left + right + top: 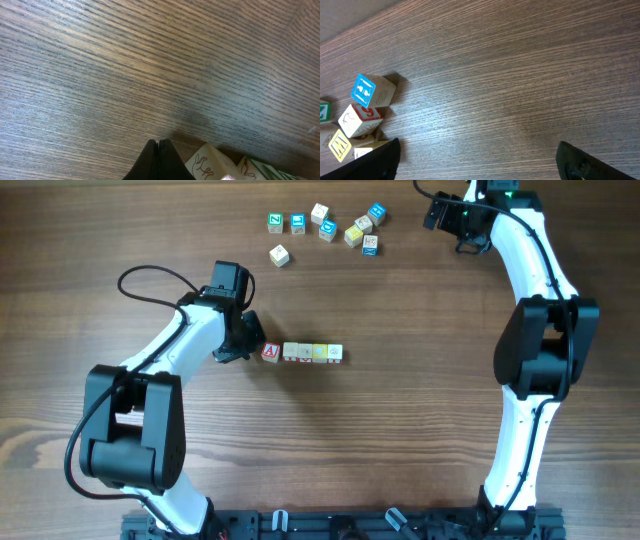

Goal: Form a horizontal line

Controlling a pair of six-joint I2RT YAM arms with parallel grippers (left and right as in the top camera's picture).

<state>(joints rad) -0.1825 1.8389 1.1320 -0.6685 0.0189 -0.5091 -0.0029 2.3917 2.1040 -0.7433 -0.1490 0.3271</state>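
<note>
Our horizontal line [303, 352] lies mid-frame on the tabletop [400, 430].
Our left gripper [250, 342], fingers pressed together on nothing, sits just beside the line's left end, at the red "A" cube [270, 352]. Our right gripper [437, 213] hangs spread wide at upper right, near the loose cubes [330, 225].

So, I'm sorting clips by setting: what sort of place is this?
Probably a robotics lab bench: left arm and right arm mounted at a wood-grain table, bearing a row of letter cubes and loose cubes.
</note>
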